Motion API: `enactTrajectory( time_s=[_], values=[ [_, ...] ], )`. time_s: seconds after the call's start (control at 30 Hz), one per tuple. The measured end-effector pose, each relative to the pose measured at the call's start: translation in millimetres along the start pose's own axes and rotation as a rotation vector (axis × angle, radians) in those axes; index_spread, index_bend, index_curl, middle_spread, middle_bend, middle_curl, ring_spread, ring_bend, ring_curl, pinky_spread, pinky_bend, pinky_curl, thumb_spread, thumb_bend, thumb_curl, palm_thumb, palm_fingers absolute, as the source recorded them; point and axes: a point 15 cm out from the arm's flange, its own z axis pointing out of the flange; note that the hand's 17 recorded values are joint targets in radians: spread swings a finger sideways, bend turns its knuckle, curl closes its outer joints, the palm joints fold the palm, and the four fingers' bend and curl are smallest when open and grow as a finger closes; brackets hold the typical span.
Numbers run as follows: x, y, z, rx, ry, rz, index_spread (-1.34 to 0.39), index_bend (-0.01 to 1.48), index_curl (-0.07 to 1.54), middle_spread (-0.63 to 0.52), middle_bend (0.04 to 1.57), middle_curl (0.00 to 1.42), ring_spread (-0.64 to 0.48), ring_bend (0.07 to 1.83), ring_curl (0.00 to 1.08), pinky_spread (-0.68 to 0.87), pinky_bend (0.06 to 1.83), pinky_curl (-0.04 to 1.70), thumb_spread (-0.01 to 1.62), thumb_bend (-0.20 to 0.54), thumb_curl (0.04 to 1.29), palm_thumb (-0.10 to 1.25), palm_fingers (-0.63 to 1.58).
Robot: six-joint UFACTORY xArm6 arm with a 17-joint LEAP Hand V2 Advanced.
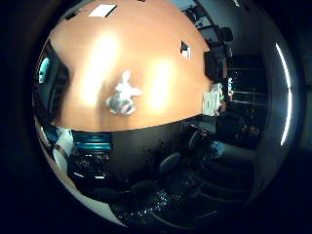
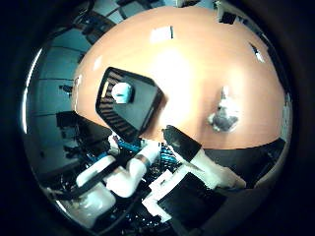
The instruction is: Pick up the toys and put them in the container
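Note:
A grey and white plush toy (image 1: 123,94) lies alone on the orange table (image 1: 146,44). A black slatted container (image 2: 129,104) stands on the same table, some way from the plush toy (image 2: 223,114). Inside the container rests a pale blue toy (image 2: 121,92). My hand (image 2: 147,172) is high above the table, away from both. Its white and black fingers (image 2: 206,164) reach out fairly straight with nothing in them.
White papers (image 2: 161,34) lie on the far part of the table. A small dark square (image 1: 185,48) sits near one table edge. Office chairs (image 1: 170,163) and dark floor lie beyond the near table edge.

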Motion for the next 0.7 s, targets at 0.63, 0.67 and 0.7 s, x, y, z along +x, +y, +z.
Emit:
enactTrajectory(
  time_s=[0.63, 0.67, 0.7],
  values=[
    [31.4, 48.2, 168.9, -0.146, -0.051, 0.031, -0.38, 0.16, 0.29, -0.07, 0.30, 0.36, 0.02, 0.45, 0.23, 0.39, 0.49, 0.29, 1.03, -0.025, 0.30, 0.59, 0.23],
    [29.1, 48.3, 176.1, -0.152, -0.059, 0.028, -0.38, 0.16, 0.29, -0.07, 0.30, 0.36, 0.03, 0.45, 0.23, 0.39, 0.49, 0.28, 1.03, -0.025, 0.30, 0.59, 0.23],
    [28.0, 48.5, 181.7, -0.156, -0.066, 0.029, -0.38, 0.16, 0.29, -0.07, 0.30, 0.36, 0.03, 0.44, 0.23, 0.39, 0.49, 0.28, 1.02, -0.026, 0.30, 0.59, 0.23]
  ],
)
